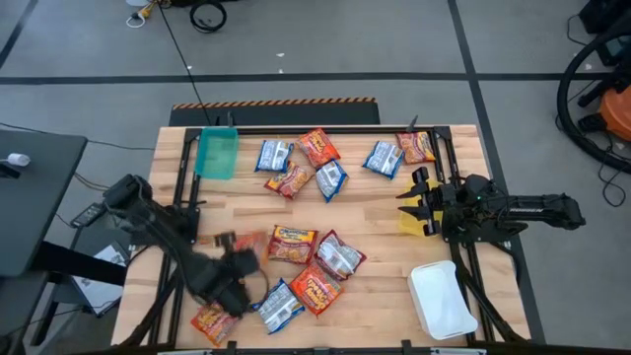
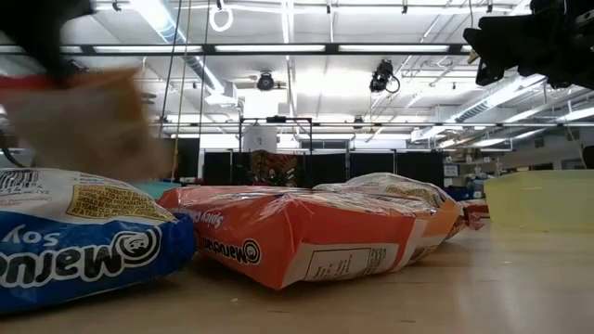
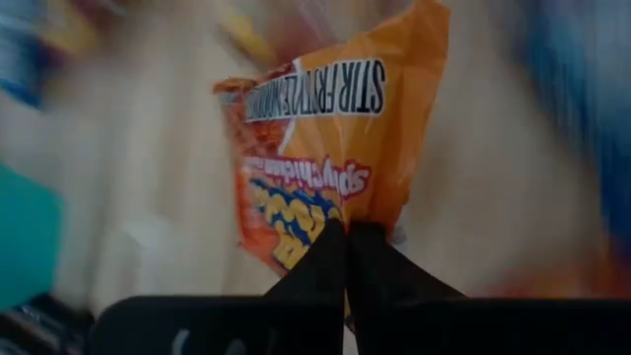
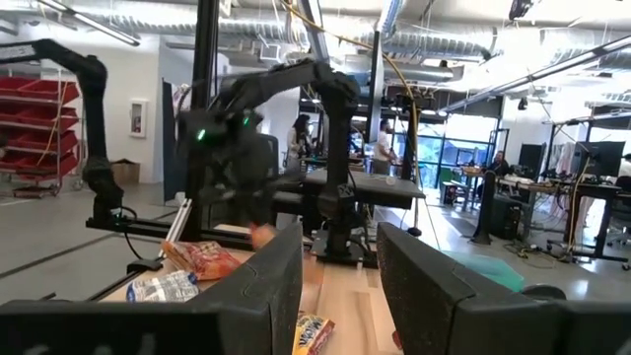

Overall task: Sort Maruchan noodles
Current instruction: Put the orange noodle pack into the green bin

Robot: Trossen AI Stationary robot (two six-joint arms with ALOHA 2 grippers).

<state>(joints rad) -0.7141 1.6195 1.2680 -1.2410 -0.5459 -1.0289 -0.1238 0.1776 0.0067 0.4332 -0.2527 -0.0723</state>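
Note:
Several Maruchan packets lie flat on the table: a far row [image 1: 301,163] of orange-red and blue-and-white ones, and a near cluster [image 1: 315,261]. My left gripper [image 1: 237,254] is over the near-left part of the table, shut on an orange packet [image 3: 325,128], which is blurred in the low view [image 2: 83,121]. My right gripper [image 1: 409,202] waits open at the table's right, above the yellow bin [image 1: 412,222]; its fingers [image 4: 266,286] stand apart and hold nothing. My left gripper pinches the orange packet by its crimped end edge [image 3: 360,209] between the two shut fingers [image 3: 320,261]. In the low view the packet hangs below the gripper [image 2: 37,28], lifted clear of the table and of the packets beneath it.
A teal bin [image 1: 217,153] sits at the far left, a white bin [image 1: 442,299] at the near right, and the yellow bin [image 2: 538,199] between them on the right. Dark frame rails [image 1: 182,187] run along both sides of the table. Bare wood [image 1: 380,227] lies in the middle.

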